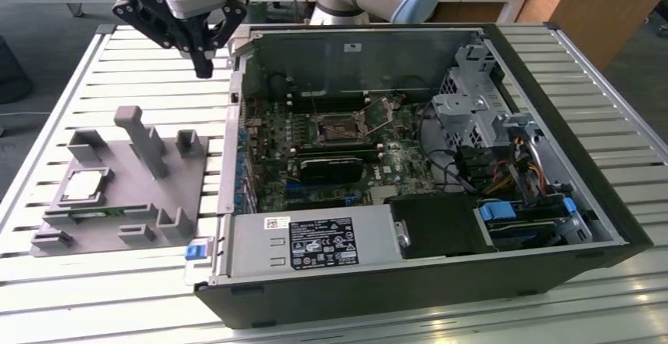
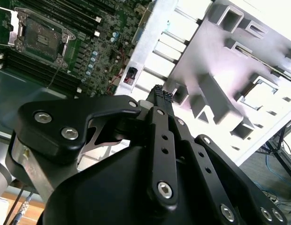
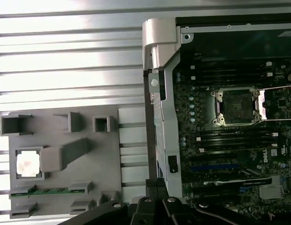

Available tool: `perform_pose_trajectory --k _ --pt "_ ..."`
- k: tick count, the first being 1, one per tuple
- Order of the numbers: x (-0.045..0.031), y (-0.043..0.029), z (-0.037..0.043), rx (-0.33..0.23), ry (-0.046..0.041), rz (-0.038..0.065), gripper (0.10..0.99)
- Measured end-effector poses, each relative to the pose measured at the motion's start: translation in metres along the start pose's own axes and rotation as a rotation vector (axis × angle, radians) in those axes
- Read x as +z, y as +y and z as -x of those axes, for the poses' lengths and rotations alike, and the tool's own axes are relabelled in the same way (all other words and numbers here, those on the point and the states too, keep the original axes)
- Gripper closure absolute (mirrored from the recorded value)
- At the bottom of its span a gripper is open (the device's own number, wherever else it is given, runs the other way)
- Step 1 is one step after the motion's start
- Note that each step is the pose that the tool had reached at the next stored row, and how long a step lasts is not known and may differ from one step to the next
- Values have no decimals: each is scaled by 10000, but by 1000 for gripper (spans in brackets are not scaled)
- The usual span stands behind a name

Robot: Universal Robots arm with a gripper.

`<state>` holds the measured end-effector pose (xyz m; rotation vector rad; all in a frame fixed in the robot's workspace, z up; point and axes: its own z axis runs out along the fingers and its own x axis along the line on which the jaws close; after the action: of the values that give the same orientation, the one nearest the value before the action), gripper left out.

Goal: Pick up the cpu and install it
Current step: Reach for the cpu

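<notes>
CPU [image 1: 86,185] lies in a pocket of the grey holder [image 1: 109,160], near the slatted table's [image 1: 105,297] edge on the exterior view's left, beside the open computer case [image 1: 418,281]. The gripper [image 1: 203,69] hangs empty outside the case's corner. In the second wrist view its fingertips [image 2: 162,93] are pressed together. In the first wrist view the CPU sits well apart from the motherboard's open socket [image 3: 237,107].

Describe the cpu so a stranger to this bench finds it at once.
Start at the open computer case; on the exterior view's left, a grey holder tray lies on the slatted table. The cpu sits in a square pocket near that tray's left side. It is the only flat silvery square, unlike the long green memory stick beside it.
</notes>
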<state>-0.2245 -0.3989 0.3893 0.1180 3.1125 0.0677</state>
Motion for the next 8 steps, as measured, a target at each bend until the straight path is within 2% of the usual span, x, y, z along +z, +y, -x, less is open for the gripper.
perform_pose_trajectory --k 8 --pt "3 -6 -79 0 0 0 980"
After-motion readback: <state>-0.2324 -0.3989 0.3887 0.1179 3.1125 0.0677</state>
